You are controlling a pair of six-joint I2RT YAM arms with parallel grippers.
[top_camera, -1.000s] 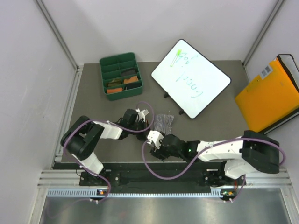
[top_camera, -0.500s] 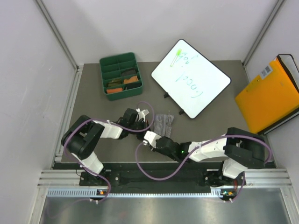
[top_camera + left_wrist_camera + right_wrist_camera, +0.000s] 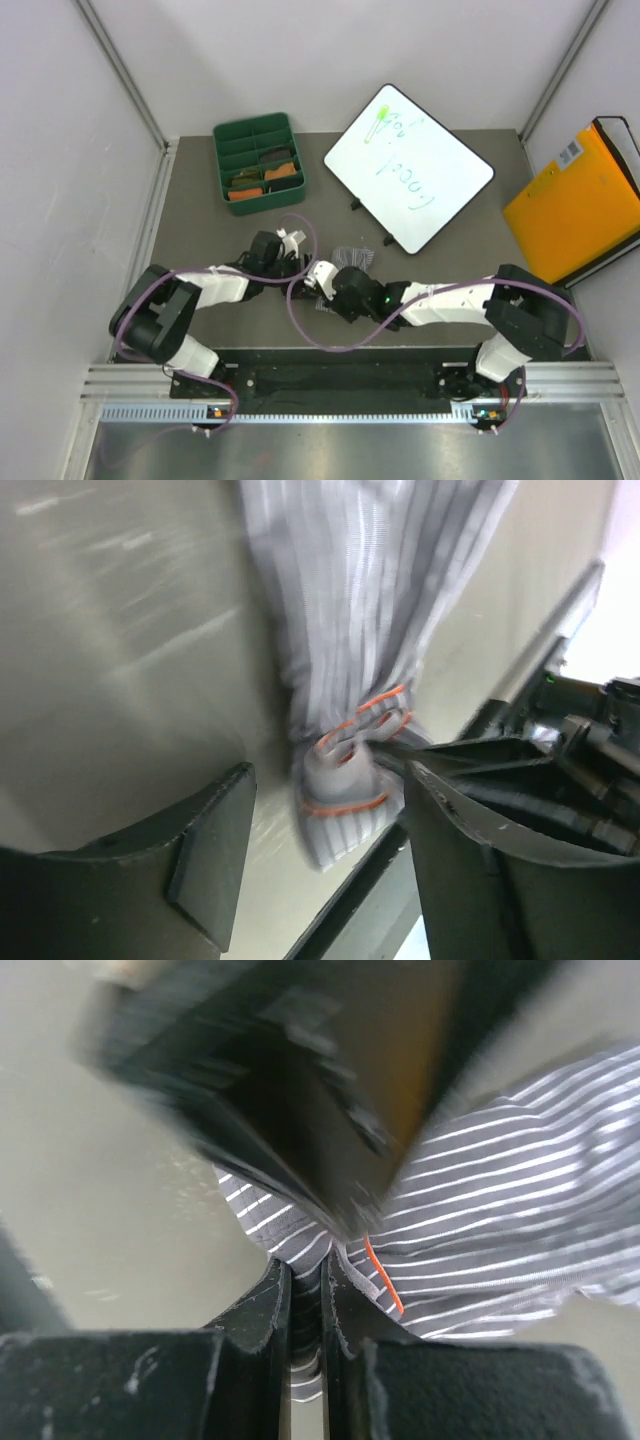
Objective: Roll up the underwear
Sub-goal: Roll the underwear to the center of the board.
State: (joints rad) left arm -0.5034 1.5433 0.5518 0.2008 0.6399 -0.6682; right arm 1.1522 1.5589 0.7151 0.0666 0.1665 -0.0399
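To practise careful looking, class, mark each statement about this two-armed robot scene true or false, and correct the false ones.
1. The right gripper is shut on the striped underwear. True.
2. The left gripper is clamped on the cloth. False: its jaws stand open, with the bunched cloth lying between them.
3. The green divided tray has things in some of its compartments. True.
4. The whiteboard is blank. False: it bears green writing.
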